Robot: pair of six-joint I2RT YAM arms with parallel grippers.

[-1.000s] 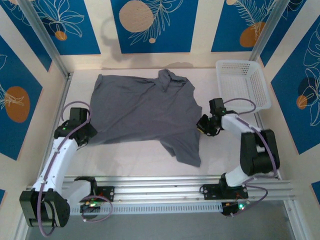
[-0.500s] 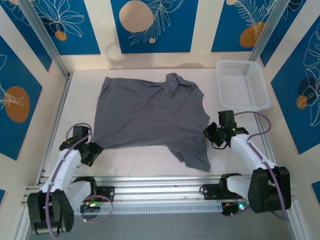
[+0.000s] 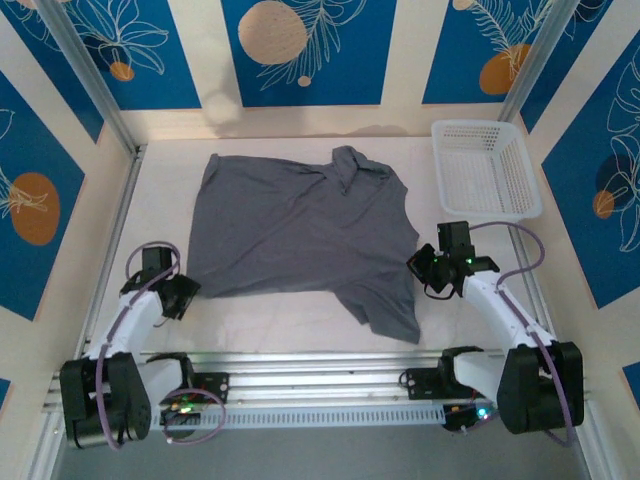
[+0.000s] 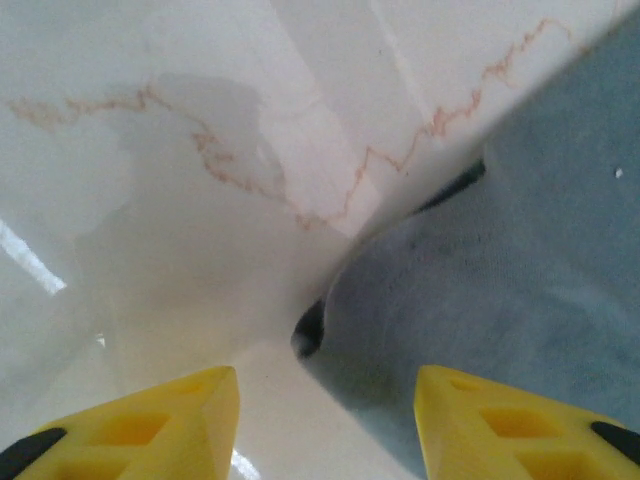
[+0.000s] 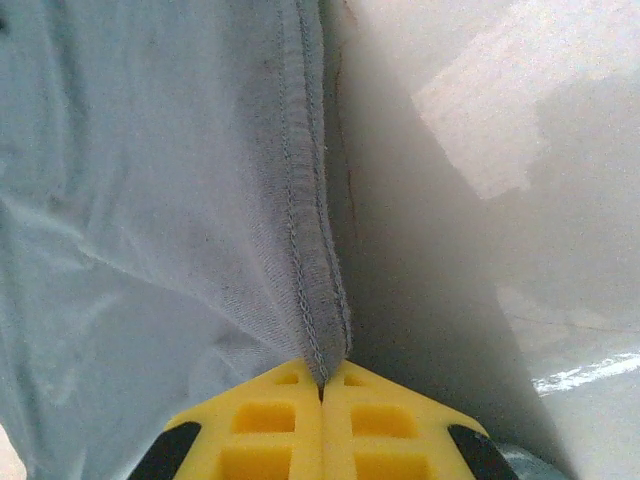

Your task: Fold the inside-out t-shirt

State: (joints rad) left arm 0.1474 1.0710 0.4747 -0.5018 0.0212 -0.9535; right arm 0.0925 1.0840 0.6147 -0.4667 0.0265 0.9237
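The slate-grey t-shirt (image 3: 300, 225) lies spread on the white table, one flap hanging toward the near edge at the right. My right gripper (image 3: 420, 266) is at the shirt's right edge. In the right wrist view it (image 5: 322, 385) is shut on the stitched hem of the t-shirt (image 5: 150, 200). My left gripper (image 3: 186, 291) sits just off the shirt's near left corner. In the left wrist view it (image 4: 325, 425) is open, its yellow fingers (image 4: 160, 420) wide apart, with the corner of the t-shirt (image 4: 500, 280) lying loose on the table ahead of the right finger.
A white mesh basket (image 3: 486, 170) stands at the back right, just behind my right arm. Metal frame posts (image 3: 110, 215) run along the left side. A metal rail (image 3: 320, 375) crosses the table's near edge. Bare table (image 3: 270, 320) lies between the shirt and the rail.
The t-shirt slid right and toward the near edge with my right gripper, then stopped. My left gripper drew back toward the near edge and now sits beside the shirt's corner.
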